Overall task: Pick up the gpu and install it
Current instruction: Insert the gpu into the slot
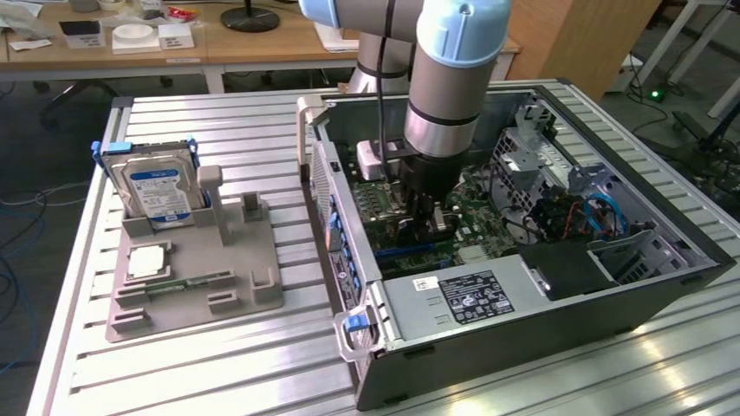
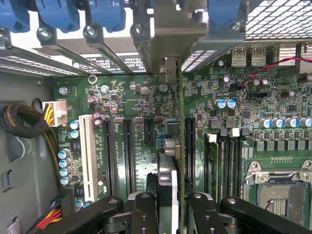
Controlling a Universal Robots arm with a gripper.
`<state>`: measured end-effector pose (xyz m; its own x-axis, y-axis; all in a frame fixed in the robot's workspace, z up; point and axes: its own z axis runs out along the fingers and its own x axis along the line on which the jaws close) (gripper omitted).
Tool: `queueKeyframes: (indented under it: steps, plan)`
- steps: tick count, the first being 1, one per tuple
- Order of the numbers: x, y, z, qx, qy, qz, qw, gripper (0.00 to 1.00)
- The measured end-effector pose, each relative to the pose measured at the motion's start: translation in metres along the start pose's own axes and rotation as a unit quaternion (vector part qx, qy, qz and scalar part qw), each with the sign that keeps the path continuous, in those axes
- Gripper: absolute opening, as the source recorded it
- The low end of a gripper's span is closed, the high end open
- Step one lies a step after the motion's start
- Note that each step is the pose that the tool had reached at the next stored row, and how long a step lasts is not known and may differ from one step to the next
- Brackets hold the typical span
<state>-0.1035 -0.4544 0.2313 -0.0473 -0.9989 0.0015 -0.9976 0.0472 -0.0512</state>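
In the wrist view I see the gpu (image 2: pixel 179 146) edge-on, a thin green board edge with a dark and white body near my fingers. Its pale metal bracket (image 2: pixel 168 41) reaches the case's rear slot openings. My gripper (image 2: pixel 170 214) is shut on the card, one black finger (image 2: pixel 145 214) on each side. The card stands upright over the motherboard (image 2: pixel 234 146), between the long black expansion slots (image 2: pixel 129 156); whether it is seated I cannot tell. In the exterior view the gripper (image 1: pixel 422 215) is down inside the open computer case (image 1: pixel 647 286), over the board's middle.
A grey fixture tray (image 1: pixel 237 295) at the exterior view's left holds a hard drive (image 1: pixel 159 192) standing upright, a memory stick (image 1: pixel 185 283) and a square chip (image 1: pixel 148 260). Inside the case are the power supply (image 1: pixel 463 299), blue slot latches (image 2: pixel 58 14), a cable bundle (image 2: pixel 19 122) and the processor socket (image 2: pixel 282 190).
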Motion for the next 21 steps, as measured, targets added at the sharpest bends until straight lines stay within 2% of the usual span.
queueKeyframes:
  steps: [21]
  plan:
    - [0.0,0.0004,0.0031,0.0,-0.0001,0.0,1.0,0.28]
